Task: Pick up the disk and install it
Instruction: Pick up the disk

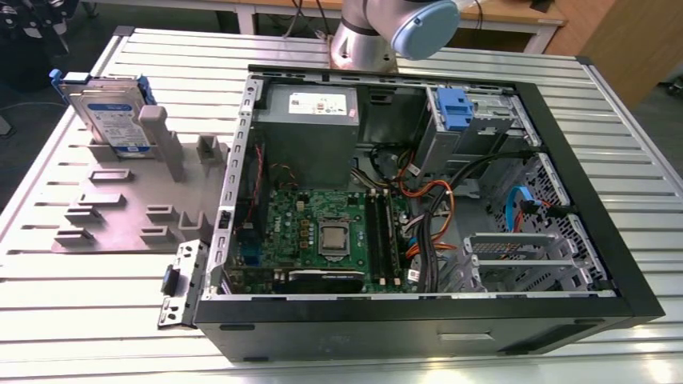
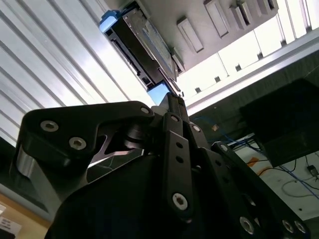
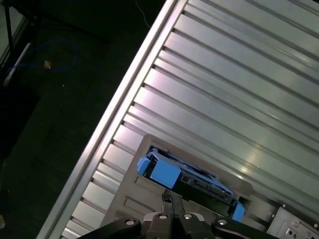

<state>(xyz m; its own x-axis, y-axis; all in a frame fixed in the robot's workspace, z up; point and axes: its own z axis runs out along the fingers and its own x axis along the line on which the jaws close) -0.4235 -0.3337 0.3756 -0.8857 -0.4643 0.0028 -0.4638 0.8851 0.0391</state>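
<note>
1. Finds the disk (image 1: 107,112) upright on its edge in a slot of the grey fixture plate (image 1: 117,204), at the plate's far corner toward the exterior view's left, with the white-and-blue label facing outward.
2. Puts that plate flat on the ribbed metal table (image 1: 64,328), along the table's edge at the exterior view's left and just beside the open computer case (image 1: 427,324).
3. Sees inside the case a green motherboard (image 1: 320,232) on the floor, a grey power supply (image 1: 309,108) against the far wall, and a blue plastic handle (image 1: 453,104) on the grey metal cage (image 1: 440,144) near the far corner toward the exterior view's right.
4. Catches the arm (image 1: 421,24) at the table's far edge, beyond the case.
5. Reads the gripper (image 2: 174,99) in both wrist views as pinched narrow (image 3: 167,198), fingertips together and nothing between them.
6. Keeps gripper and disk apart: in both wrist views, shows the disk and its blue bracket beyond the fingertips (image 2: 144,45) (image 3: 192,181), seated in the plate's slot with the ribbed table around it.
</note>
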